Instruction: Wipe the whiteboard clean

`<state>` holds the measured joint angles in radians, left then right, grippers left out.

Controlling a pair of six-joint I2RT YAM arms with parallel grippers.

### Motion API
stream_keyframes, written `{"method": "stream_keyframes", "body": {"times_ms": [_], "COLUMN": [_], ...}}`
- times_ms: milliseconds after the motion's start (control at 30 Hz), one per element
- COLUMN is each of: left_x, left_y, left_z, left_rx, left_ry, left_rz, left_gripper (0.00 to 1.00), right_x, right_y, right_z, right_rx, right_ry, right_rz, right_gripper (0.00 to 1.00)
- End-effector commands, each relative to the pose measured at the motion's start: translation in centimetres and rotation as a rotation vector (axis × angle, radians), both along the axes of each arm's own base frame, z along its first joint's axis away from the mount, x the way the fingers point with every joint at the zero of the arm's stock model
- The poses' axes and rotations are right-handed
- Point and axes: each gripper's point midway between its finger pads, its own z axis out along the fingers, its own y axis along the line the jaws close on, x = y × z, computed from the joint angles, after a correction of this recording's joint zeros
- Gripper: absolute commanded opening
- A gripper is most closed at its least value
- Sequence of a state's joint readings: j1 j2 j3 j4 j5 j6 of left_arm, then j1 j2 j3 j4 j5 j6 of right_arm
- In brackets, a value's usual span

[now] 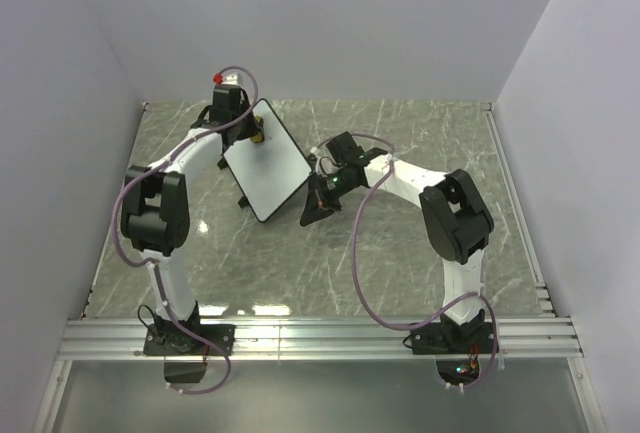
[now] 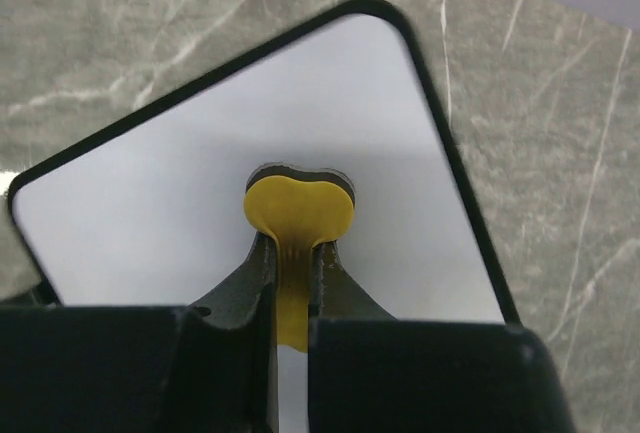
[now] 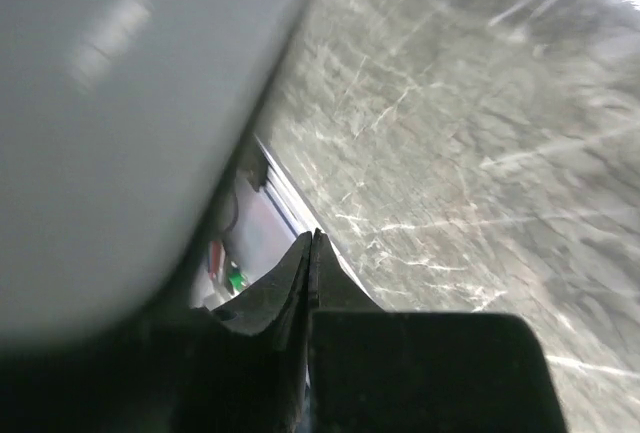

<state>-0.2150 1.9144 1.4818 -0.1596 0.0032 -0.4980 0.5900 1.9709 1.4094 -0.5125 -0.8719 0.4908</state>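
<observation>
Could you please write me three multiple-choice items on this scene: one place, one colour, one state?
1. Where is the eraser? A over the face of the whiteboard; B in a drawer; C on a shelf.
2. What colour is the eraser mainly? A red; B yellow; C green.
3. The left pincer is: A open; B shut on the eraser; C out of view.
Key: 1A, the board's white face lies behind it; 2B, it shows yellow; 3B, both fingers clamp it.

White arms (image 1: 176, 291), black joints, looping lilac cables (image 1: 355, 253).
</observation>
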Motion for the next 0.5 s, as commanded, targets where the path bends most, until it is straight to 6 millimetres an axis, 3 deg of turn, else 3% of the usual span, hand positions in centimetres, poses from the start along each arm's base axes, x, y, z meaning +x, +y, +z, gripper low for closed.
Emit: {"method": "stream_keyframes", "body": {"times_ms": [0, 133, 300, 467], "left_x": [0.7, 0.7, -1.5, -4.2], "left_y": [0.3, 0.0, -2.8, -5.8], "left_z": [-3.4, -3.3, -3.0, -0.9], "left_rx": [0.043, 0.028, -0.07, -0.133], "left_ry": [0.078, 0.086, 0.085, 0.067], "left_rz": [-0.012, -0.04, -0.177, -0.311], "left_gripper": [0.0, 0.0, 0.0, 0.0], "right_x": [-1.4, -1.1, -0.8, -0.6], "right_y": [1.7, 1.5, 1.8, 2.1], "right_z": [0.8, 0.9, 0.9, 0.9], "right_rx": [0.033, 0.029, 0.03, 0.038], "right_ry": [-0.061, -0.07, -0.066, -0.062], "right_rz": [0.104, 0.099, 0.095, 0.091], "right_gripper": [0.0, 0.0, 0.0, 0.0]}}
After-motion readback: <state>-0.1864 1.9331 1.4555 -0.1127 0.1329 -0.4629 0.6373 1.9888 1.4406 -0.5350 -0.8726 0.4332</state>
